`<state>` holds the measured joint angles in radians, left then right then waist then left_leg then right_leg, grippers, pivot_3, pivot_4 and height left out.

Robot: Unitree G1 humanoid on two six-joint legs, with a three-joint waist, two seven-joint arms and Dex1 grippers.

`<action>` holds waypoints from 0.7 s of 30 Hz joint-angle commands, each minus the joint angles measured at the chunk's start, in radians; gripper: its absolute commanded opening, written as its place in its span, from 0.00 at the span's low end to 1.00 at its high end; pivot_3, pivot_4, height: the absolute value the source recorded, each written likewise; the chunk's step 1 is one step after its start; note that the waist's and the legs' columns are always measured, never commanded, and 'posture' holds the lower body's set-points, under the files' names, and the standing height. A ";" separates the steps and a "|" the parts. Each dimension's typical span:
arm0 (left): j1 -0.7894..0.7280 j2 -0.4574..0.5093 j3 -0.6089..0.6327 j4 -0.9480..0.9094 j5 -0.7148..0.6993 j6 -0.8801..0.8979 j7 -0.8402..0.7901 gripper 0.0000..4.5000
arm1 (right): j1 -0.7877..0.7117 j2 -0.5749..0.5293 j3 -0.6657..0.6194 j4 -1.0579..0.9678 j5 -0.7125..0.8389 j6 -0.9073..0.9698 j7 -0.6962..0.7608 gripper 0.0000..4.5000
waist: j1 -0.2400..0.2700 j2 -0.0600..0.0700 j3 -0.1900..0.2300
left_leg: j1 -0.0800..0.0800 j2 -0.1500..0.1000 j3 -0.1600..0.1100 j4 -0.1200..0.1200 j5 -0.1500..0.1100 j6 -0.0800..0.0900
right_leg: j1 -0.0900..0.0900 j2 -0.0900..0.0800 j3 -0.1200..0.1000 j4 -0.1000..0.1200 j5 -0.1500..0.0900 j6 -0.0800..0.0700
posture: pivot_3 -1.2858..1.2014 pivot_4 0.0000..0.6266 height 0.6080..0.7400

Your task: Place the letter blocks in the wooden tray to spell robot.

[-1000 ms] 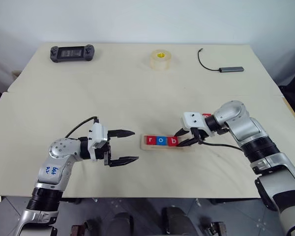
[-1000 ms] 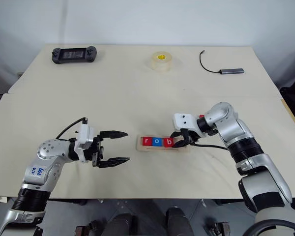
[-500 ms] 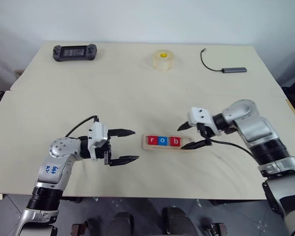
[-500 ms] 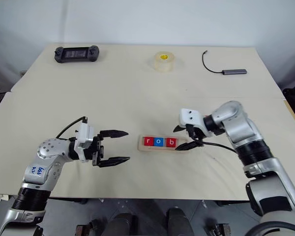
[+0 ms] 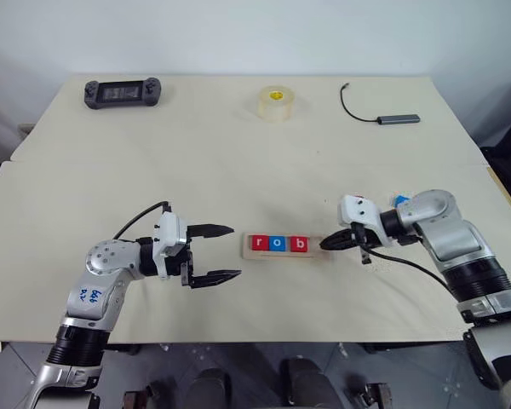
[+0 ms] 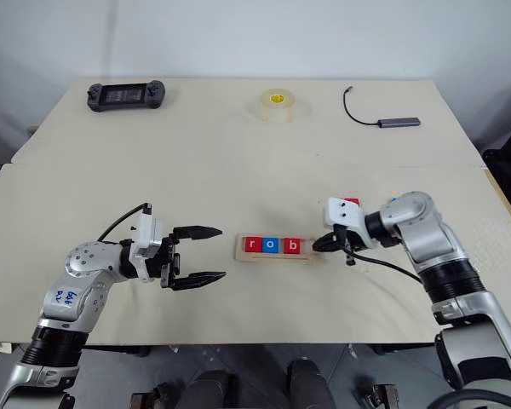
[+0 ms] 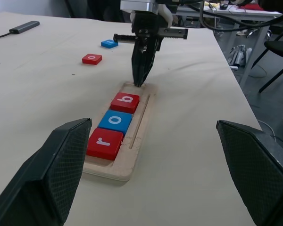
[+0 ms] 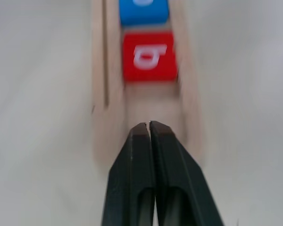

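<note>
Wooden tray [image 7: 137, 155] holds r, o, b; 2 slots left. Red o [image 7: 92, 59] & blue block [image 7: 109, 43] lie beyond tray. Right gripper [image 8: 150, 126] pinched empty at tray end (left gripper [image 5: 226, 253] spread, idle).

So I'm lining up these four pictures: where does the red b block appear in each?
Left eye: b block, right of the blue o.
Right eye, same spot.
Left wrist, farthest of three.
Right wrist, ahead of the shut right gripper.
Shared landmark: wooden tray.

The right pincer [image 5: 332, 243], fingers pressed together, points at the wooden tray's [image 5: 320, 248] bare end just beside the red b block [image 5: 299, 244], while the left pincer [image 5: 226, 253] gapes well apart from the r block [image 5: 259, 244].
</note>
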<state>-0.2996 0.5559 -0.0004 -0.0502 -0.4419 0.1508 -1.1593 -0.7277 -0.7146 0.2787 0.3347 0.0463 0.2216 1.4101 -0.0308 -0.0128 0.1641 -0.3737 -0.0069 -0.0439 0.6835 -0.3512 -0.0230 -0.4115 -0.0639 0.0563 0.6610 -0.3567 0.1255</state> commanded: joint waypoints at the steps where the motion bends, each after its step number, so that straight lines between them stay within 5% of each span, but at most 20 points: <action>1: -0.002 0.005 0.008 -0.026 -0.016 -0.004 -0.003 1.00 | -0.020 0.010 0.007 -0.011 -0.005 0.017 0.000 0.01 | 0.002 0.000 0.000 | 0.000 0.000 0.000 0.000 0.000 0.000 | 0.000 0.000 0.000 0.000 0.000 0.000 | 0.52 0.24 1.00; 21: 0.014 0.009 0.014 -0.042 -0.016 0.001 0.014 1.00 | -0.065 0.116 0.043 -0.003 -0.032 0.032 -0.015 0.01 | 0.000 0.000 0.000 | 0.000 0.000 0.000 0.000 0.000 0.000 | 0.000 0.000 -0.001 0.000 0.000 0.000 | 0.52 0.24 1.00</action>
<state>-0.2923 0.5569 -0.0001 -0.0617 -0.4419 0.1522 -1.1486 -0.7766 -0.6022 0.3154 0.3557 0.0104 0.2458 1.3922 -0.0307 -0.0128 0.1641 -0.3737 -0.0072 -0.0443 0.6835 -0.3512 -0.0230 -0.4115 -0.0641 0.0556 0.6609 -0.3566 0.1255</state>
